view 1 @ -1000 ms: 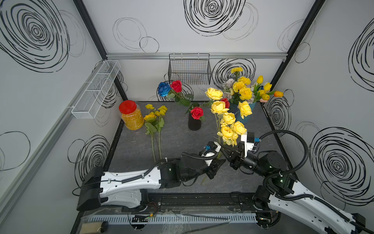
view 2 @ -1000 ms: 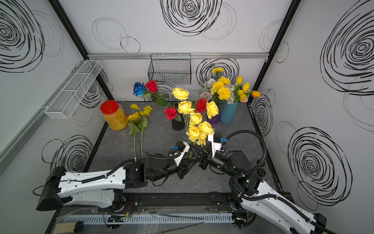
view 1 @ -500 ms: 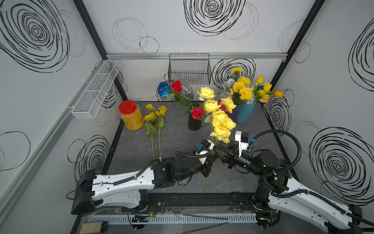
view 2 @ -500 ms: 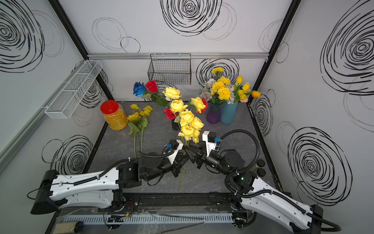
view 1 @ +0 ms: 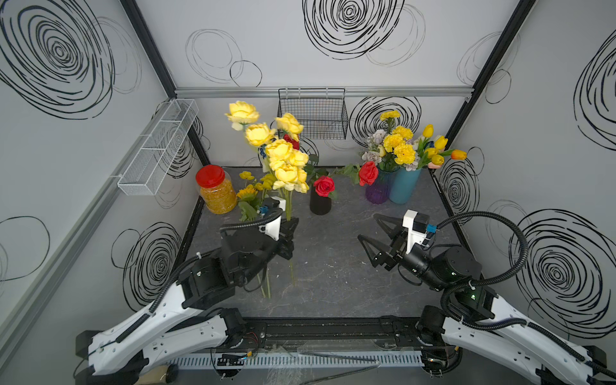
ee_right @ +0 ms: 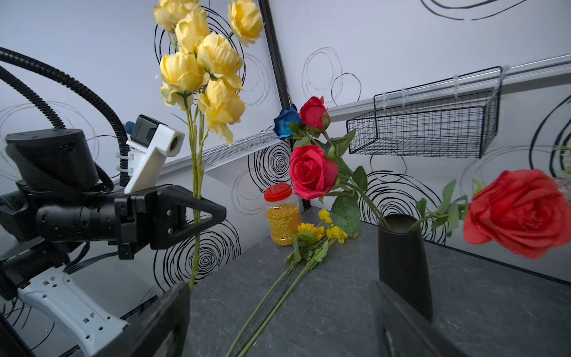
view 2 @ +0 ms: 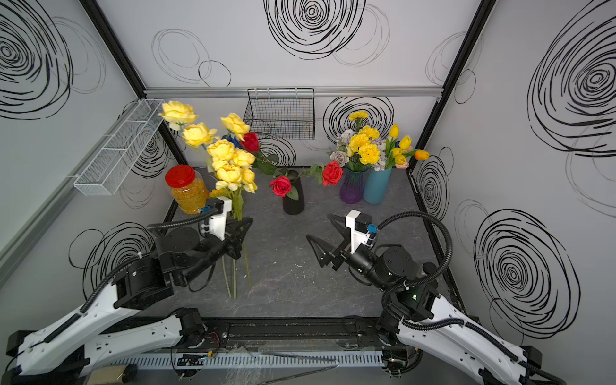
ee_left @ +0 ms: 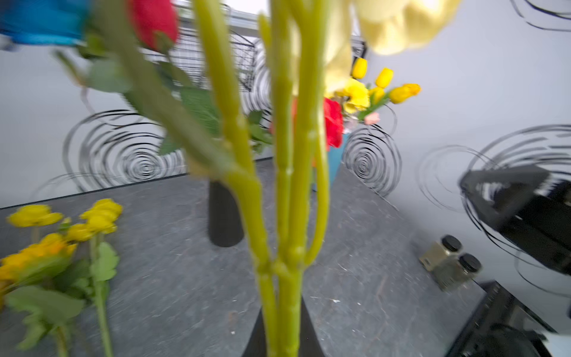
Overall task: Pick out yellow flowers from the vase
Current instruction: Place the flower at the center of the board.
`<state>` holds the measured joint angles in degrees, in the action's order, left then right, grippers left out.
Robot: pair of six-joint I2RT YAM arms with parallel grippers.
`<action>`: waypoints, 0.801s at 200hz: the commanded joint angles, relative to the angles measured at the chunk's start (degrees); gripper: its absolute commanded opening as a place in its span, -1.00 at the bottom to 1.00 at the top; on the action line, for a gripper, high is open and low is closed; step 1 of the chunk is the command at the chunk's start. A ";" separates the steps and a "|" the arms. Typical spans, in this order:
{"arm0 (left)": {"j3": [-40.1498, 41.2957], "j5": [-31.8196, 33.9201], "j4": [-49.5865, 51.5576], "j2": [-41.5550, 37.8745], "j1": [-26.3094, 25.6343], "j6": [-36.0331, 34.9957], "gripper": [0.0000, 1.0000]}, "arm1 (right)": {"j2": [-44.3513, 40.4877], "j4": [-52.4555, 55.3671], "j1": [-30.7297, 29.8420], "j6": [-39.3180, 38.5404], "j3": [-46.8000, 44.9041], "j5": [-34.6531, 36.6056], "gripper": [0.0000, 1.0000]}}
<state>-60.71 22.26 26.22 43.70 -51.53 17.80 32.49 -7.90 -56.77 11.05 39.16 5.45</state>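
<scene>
– Yellow roses [view 1: 283,156]: where are they?
– Out of the black vase [view 1: 320,205], upright over the left side of the table [view 1: 333,266]. The left gripper [view 1: 291,230] is clamped tight on their green stems [view 1: 293,273], low down. The blooms stand high above the jaws and the cut ends stick out below.
– Do the ends touch the table?
– Can't tell from either top view.
– And the right gripper [view 1: 366,226]?
– Spread wide with nothing between its fingers, well to the right of the bunch and pointing toward it. The black vase stands farther back, between the two grippers.
– What is in that vase?
– Red roses [view 1: 324,186] and a blue rose [ee_right: 286,120].
– Other yellow ones?
– Small yellow blooms [view 1: 246,175] and a sunflower [view 1: 246,193] lie flat on the table just behind the left gripper, beside the red-lidded jar [view 1: 215,190]. Yellow carnations [view 1: 400,148] and yellow tulips [view 1: 433,146] stand in the purple vase [view 1: 378,191] and teal vase [view 1: 405,185] at the back right corner, well apart from both grippers.
</scene>
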 commanded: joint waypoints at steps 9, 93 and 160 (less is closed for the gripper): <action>-2.23 -3.11 11.65 -1.54 12.10 -1.27 -1.00 | -0.82 1.76 -0.02 -2.22 -1.08 5.51 0.87; 4.19 -24.03 12.01 12.71 39.05 -1.61 -1.00 | -1.31 5.20 0.35 -0.46 -1.53 9.81 1.00; 7.42 -25.06 8.60 29.42 39.64 -1.92 -1.00 | -3.37 5.01 2.05 -0.65 -3.88 12.55 1.00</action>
<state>-54.33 -1.72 38.04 68.95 -12.69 16.67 30.35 -3.16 -55.61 10.31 36.47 15.81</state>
